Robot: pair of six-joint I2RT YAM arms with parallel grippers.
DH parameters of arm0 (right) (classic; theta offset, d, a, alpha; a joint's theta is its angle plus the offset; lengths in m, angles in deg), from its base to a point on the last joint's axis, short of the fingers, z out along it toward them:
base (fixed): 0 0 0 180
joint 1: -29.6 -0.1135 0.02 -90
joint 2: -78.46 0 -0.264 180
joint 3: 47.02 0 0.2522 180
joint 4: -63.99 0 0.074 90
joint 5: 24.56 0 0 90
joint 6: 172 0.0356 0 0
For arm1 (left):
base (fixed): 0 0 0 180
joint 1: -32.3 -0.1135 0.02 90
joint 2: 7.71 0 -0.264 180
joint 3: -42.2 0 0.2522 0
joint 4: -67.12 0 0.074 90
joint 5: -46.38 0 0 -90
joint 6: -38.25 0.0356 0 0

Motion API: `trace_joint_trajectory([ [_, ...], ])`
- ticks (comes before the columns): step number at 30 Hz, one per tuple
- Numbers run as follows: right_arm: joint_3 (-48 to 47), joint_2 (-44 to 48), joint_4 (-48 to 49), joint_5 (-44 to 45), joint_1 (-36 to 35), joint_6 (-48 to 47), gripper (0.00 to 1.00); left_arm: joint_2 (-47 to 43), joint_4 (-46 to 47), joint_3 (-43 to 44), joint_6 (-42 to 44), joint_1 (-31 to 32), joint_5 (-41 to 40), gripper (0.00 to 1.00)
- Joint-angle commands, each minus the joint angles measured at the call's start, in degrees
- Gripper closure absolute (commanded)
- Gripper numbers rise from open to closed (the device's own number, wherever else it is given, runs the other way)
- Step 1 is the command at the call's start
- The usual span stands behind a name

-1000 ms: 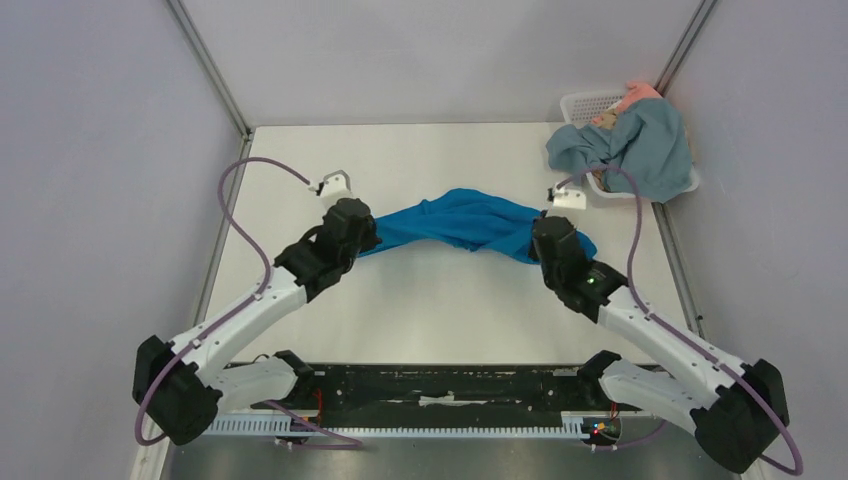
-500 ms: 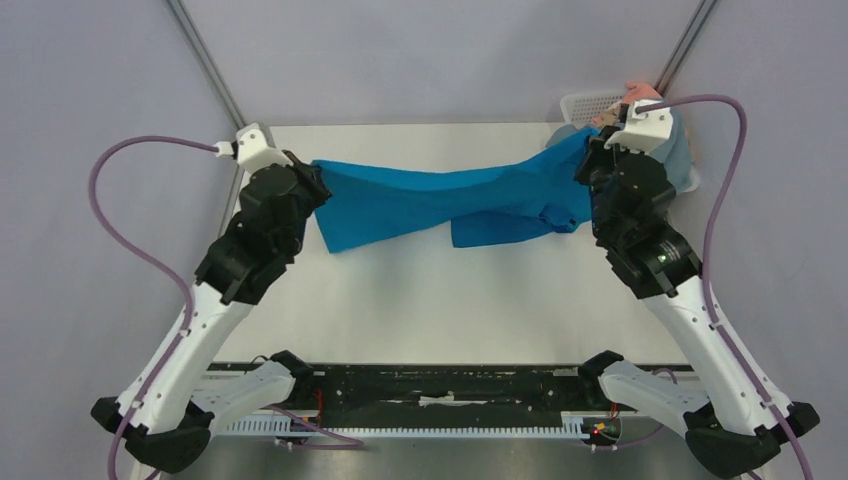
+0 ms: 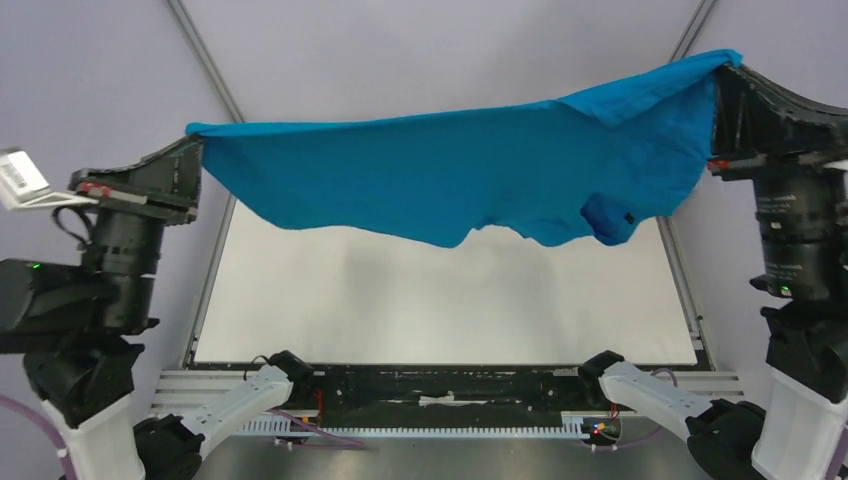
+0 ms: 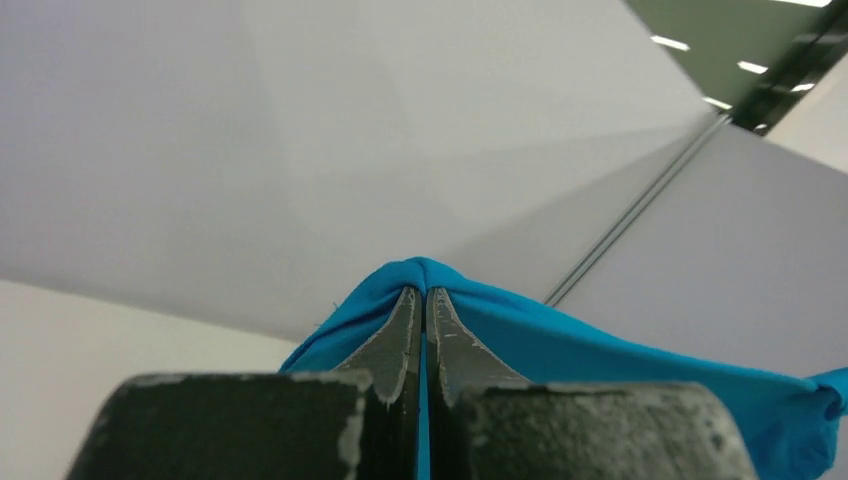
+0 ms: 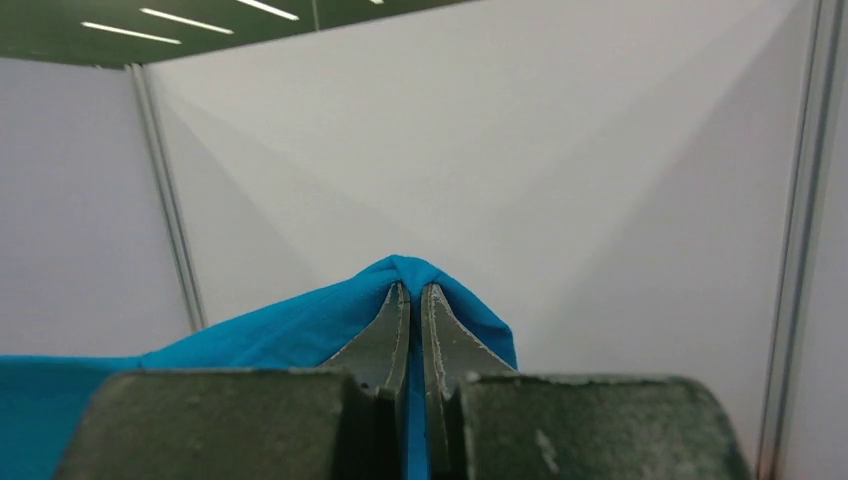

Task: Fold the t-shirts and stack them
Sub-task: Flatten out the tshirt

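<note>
Top view: blue shirt (image 3: pixel 450 185) held high above table (image 3: pixel 450 310), stretched between left gripper (image 3: pixel 192 150) and right gripper (image 3: pixel 722 80), each clamped on an upper edge. Spreading step judged in hand. Next: shirt to be lowered flat, tension even.

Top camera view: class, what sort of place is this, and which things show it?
Probably a robot lab test booth: plain grey partition walls close in a white table, and a left arm and a right arm stand at its near edge.
</note>
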Motion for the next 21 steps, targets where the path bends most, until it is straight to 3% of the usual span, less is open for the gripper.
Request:
trace_joint_trajectory([
  [1,-2.91,0.54,0.82,-5.91,0.10,-1.62,1.00,0.93,-2.92,6.96,4.17,-0.23,4.25,0.98],
  [5,-2.25,1.03,2.29,-5.13,0.11,-2.56,1.00,2.59,-3.07,8.59,4.75,-0.19,4.45,0.98],
  [9,2.17,-0.55,4.11,-1.04,0.06,-4.50,1.00,6.81,-2.92,7.18,5.54,-0.23,-2.27,0.98],
  [16,18.75,-9.92,13.94,19.00,0.17,-9.21,1.00,23.34,1.49,-3.49,8.84,-1.42,-31.11,0.98],
  [18,23.05,-15.28,16.72,22.89,0.88,-9.61,0.97,30.62,0.69,-5.69,6.00,-5.83,-27.18,0.98],
  [21,28.87,-23.95,21.05,20.49,3.65,-6.06,0.97,41.87,0.46,-8.15,-0.40,-14.12,-17.48,0.98],
])
